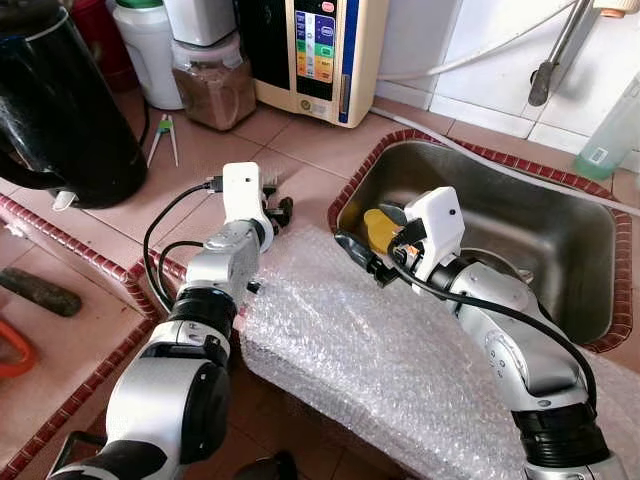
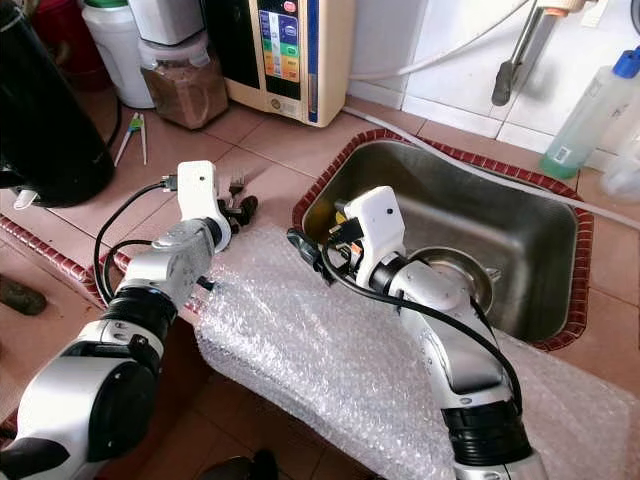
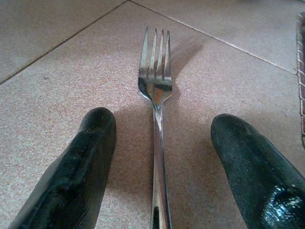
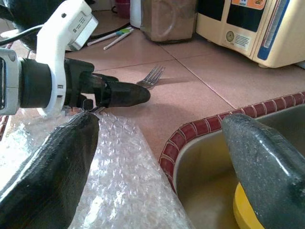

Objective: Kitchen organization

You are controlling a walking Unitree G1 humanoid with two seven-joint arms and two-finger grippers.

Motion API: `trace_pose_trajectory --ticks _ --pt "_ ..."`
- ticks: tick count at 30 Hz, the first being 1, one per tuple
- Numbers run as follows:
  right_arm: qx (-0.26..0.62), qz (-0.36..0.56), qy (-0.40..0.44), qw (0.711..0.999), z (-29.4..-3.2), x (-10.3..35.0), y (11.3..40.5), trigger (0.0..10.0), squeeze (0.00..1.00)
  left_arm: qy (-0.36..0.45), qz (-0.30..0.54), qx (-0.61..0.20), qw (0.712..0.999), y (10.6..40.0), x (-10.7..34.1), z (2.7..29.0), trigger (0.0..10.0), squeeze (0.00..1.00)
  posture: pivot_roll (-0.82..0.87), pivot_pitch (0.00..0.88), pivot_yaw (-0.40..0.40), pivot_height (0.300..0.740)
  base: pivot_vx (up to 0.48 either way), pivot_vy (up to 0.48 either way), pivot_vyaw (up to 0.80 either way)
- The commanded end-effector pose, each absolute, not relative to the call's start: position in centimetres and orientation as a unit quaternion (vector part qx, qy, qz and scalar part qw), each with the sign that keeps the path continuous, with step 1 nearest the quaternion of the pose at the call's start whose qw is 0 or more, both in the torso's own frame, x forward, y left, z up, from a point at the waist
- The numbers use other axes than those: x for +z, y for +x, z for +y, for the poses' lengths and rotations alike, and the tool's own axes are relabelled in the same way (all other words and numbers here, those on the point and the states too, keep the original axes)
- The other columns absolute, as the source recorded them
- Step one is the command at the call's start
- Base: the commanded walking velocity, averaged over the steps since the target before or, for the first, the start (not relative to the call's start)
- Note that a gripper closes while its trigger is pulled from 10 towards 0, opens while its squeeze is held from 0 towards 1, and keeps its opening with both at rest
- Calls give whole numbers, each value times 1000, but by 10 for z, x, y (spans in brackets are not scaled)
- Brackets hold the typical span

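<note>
Tiled counter | left claw released astride fork | right claw released

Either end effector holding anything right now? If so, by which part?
Nothing held. Left end effector is open, fingers either side of the fork handle on the counter, not closed on it. Right end effector is open at the sink edge.

A home kitchen: tiled counter, steel sink, kettle and water appliance.
</note>
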State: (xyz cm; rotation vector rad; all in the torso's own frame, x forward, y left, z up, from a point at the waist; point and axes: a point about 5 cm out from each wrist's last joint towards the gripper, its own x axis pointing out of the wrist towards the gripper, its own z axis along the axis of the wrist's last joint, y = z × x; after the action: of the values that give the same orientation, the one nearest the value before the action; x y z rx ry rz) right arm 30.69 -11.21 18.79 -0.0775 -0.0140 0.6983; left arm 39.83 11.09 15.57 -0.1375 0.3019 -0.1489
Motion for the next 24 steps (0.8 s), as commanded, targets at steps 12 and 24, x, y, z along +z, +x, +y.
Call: trace_pose_trajectory --ticks 12,24 --pt "340 -16 -43 939 -110 190 307 10000 0 -47 240 -102 964 385 117 121 0 0 -72 122 52 740 0 0 0" --pt "335 -19 -39 941 -109 189 307 10000 0 11 253 -125 959 378 105 127 0 0 -63 133 71 740 0 0 0"
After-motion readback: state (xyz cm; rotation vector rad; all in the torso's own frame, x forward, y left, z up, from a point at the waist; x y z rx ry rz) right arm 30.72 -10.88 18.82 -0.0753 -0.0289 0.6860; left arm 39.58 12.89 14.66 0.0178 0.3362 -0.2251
